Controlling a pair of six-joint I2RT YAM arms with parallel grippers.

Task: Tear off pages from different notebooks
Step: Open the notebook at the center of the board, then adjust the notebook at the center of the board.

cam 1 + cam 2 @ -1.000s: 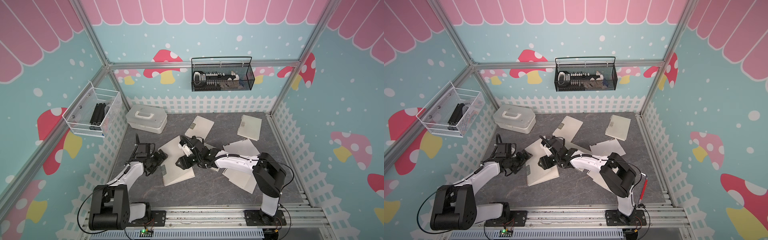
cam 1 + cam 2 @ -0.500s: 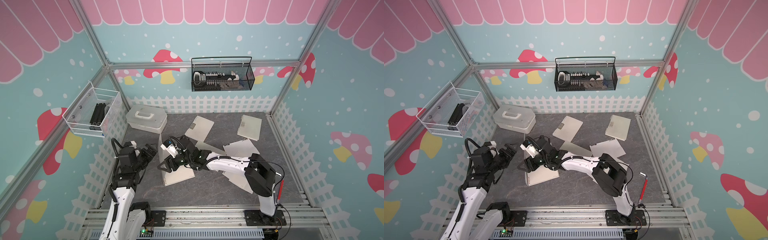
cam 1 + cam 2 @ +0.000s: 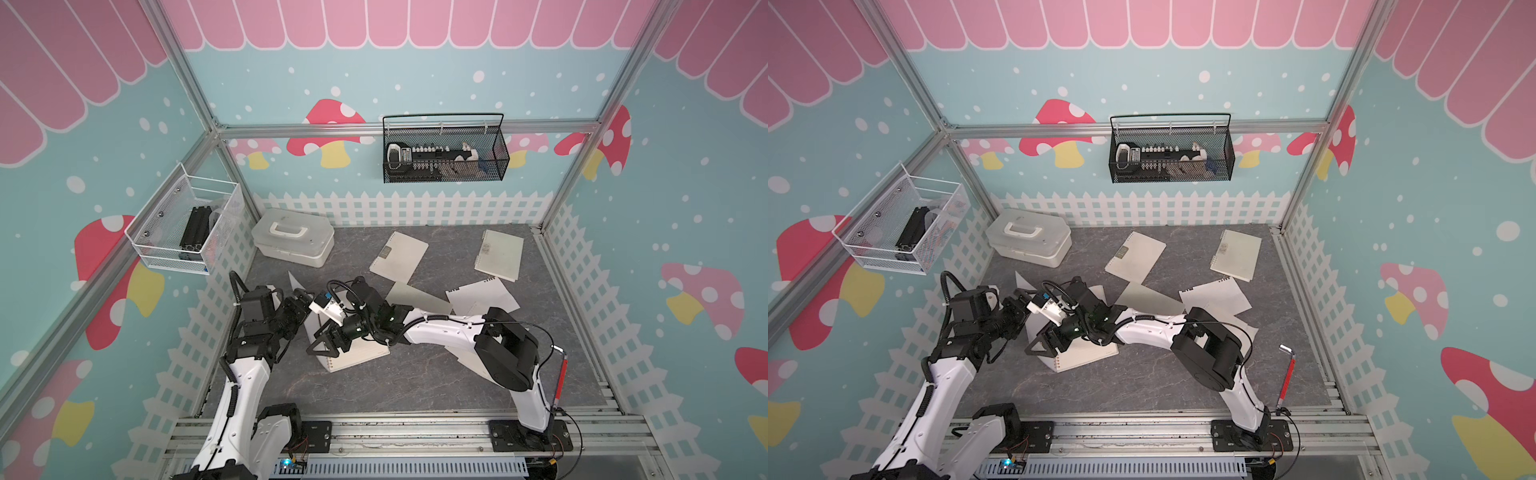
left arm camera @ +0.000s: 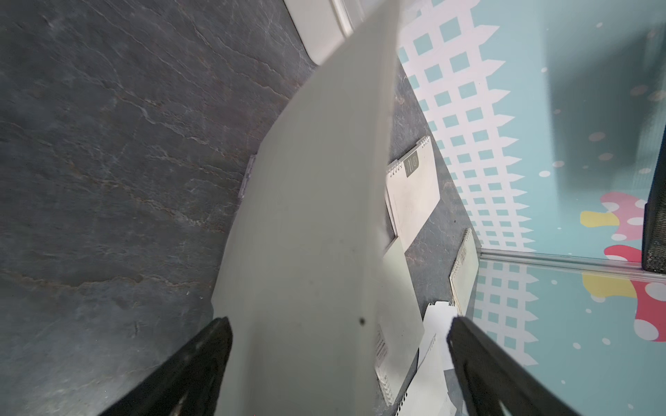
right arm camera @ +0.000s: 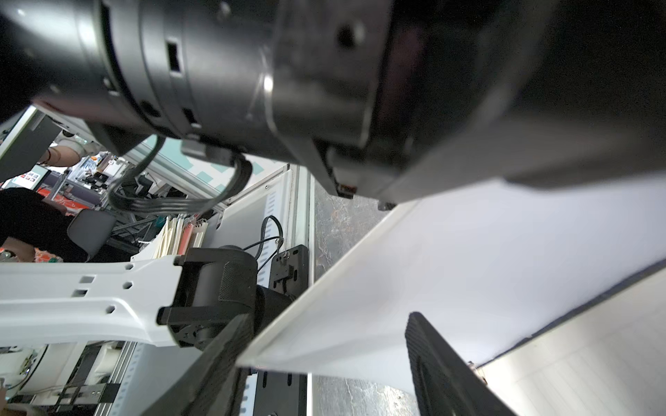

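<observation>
Tearing a page (image 4: 317,216) from the notebook (image 3: 365,353) looks to be the step: it stands between the left hand's (image 4: 338,324) released fingers, and the right hand (image 3: 326,347), also released, hovers over the notebook. Next, the left hand must clench it.

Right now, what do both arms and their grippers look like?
The left arm and right arm have white links with black joints. Each carries looping black cables. The left gripper and right gripper have black, tapered fingers.
</observation>
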